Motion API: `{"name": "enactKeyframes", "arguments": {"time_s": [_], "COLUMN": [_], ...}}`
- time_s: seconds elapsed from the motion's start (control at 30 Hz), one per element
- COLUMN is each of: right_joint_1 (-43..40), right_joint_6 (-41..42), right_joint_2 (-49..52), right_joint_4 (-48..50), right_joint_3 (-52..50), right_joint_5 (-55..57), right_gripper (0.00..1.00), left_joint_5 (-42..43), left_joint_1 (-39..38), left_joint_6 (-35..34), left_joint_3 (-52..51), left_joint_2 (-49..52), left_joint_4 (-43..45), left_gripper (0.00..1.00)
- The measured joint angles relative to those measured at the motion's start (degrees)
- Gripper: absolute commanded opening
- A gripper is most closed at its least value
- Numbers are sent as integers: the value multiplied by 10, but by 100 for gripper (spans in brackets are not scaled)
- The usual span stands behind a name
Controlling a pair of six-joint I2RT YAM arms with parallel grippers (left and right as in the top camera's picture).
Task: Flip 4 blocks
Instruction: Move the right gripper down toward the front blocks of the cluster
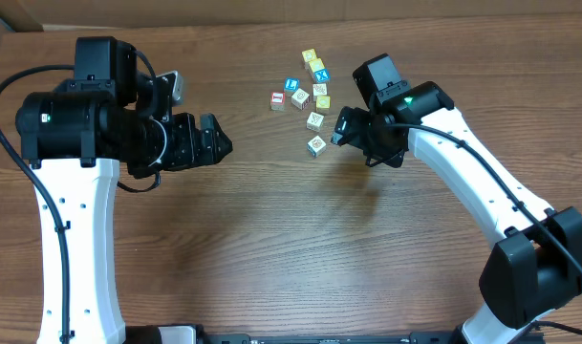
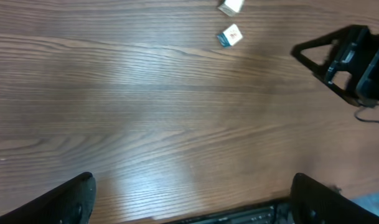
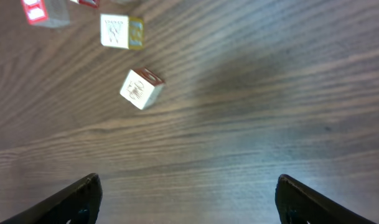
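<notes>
- The four small wooden alphabet cubes I am to flip all rest on the brown wood-grain worktop (image 1: 271, 248); none is in my grasp.
- The nearest pale cream wooden cube (image 1: 316, 145) lies just off the tips of my right jaws, close but not touching.
- The second pale cream wooden cube (image 1: 315, 120) sits just beyond it, also near those tips and apart from them.
- The small reddish-faced wooden cube (image 1: 278, 100) lies farther out ahead of my right jaws, about halfway across to my left jaws.
- The small blue-faced wooden cube with a white letter (image 1: 291, 85) sits just beside the reddish one, on its far side from my left jaws.
- My right jaws are released: the black fingers (image 3: 77, 199) stand wide apart, with only bare wood between them.
- My left jaws are also released, the fingers (image 2: 71, 199) spread wide over bare wood, well short of the cubes.
- Past the blue-faced cube, farther from my left jaws, lie a blue wooden cube marked X (image 1: 320, 75) and plain yellow wooden cubes (image 1: 310, 56).
</notes>
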Motion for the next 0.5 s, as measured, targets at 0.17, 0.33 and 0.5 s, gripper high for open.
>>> {"name": "enactKeyframes", "arguments": {"time_s": [0.17,0.33,0.5], "right_joint_1": [6,18,30], "right_joint_6": [0,0,0], "right_joint_2": [0,0,0], "right_joint_4": [23,38,50], "right_joint_3": [0,0,0], "right_joint_5": [0,4,20], "right_gripper": [95,100,100], "left_joint_5": [-61,-94,-105], "left_joint_1": [0,0,0], "left_joint_6": [-49,-78,-88], "left_joint_3": [0,0,0], "left_joint_2": [0,0,0], "left_joint_4": [0,1,1], "left_gripper": [100,100,100]}}
